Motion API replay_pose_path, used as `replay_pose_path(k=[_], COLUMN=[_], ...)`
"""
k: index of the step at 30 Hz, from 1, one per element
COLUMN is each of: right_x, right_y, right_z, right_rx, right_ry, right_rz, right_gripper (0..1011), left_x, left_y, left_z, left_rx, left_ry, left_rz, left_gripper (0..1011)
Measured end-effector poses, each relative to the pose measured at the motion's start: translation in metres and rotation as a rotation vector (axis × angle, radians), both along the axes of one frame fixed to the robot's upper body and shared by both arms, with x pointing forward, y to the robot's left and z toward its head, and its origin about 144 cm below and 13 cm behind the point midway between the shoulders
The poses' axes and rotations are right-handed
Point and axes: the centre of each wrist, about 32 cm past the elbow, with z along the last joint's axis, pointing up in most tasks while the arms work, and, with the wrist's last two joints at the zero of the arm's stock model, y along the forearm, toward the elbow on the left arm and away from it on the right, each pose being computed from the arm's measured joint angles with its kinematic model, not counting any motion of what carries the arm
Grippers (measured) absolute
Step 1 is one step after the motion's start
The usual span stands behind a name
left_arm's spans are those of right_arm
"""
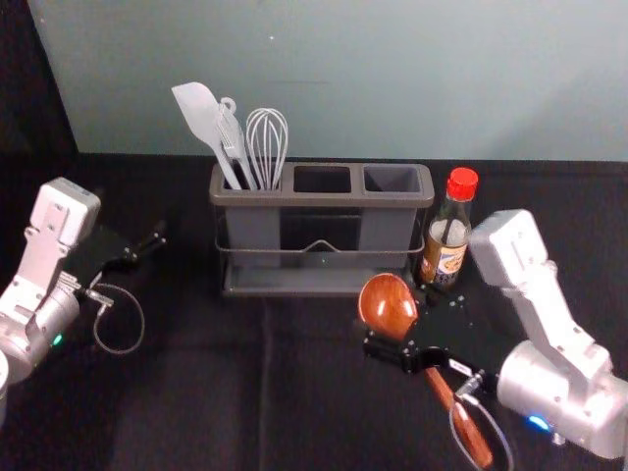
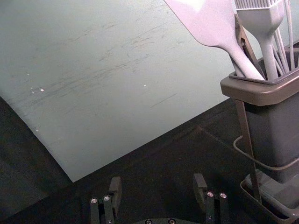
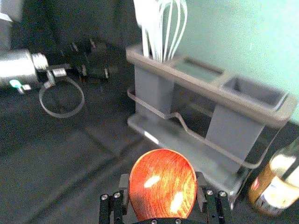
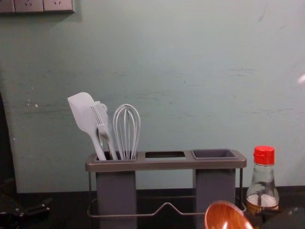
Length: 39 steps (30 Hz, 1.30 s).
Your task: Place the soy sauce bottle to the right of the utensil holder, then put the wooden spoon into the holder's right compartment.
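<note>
A: Status, pls, largest item first.
B: Holder (image 1: 314, 199) stands upright on the worktop (image 1: 196, 392). Bottle placement looks done, so I judge spoon insertion is the step in hand. Hazard 1: middle opening (image 1: 322, 180) has no cup under it; if I aim short of the R compartment (image 1: 392, 182), the handle may drop through. Hazard 2: bowl or handle catches the rim and tips the holder. Cause: insufficient lift.
A: Spoon?
B: Wooden spoon (image 1: 388, 306) is in R gripper (image 3: 162, 185), in front of the holder's R end. Jaws closed on it near the bowl, handle slanting toward me. Hazard 3: smooth, round neck may roll during the tilt to handle-down. Can't tell if the handle end touches the worktop.
A: L side?
B: L gripper (image 2: 157, 183) parked L of the holder, jaws wide apart, no load.
A: Bottle?
B: Soy sauce bottle (image 1: 446, 234) upright, just R of the holder. Hazard 4: R gripper is close; a sideways swing could topple it.
A: Markings?
B: Bottle label (image 1: 450, 259): print present, brand N/A, can't read it.
</note>
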Motion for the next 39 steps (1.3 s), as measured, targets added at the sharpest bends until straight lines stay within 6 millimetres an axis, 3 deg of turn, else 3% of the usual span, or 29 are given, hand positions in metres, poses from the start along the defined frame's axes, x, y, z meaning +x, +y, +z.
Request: replay_pose_path(k=[9,24,39], right_x=[-0.013,-0.028,-0.028], right_y=[-0.016,-0.007,-0.004], right_z=[-0.021,-0.073,-0.080], right_rx=[0.135,0.377,0.379], right_ry=[-0.217,-0.694,-0.742], right_rz=[0.059,0.006,-0.030], right_gripper=[837,837,837], left_x=[0.000,0.000,0.000], left_y=[0.000,0.000,0.000], left_z=[0.000,0.000,0.000], left_rx=[0.000,0.000,0.000], left_ry=[0.000,0.000,0.000], left_rz=[0.000,0.000,0.000], left_gripper=[1005,1005,1005])
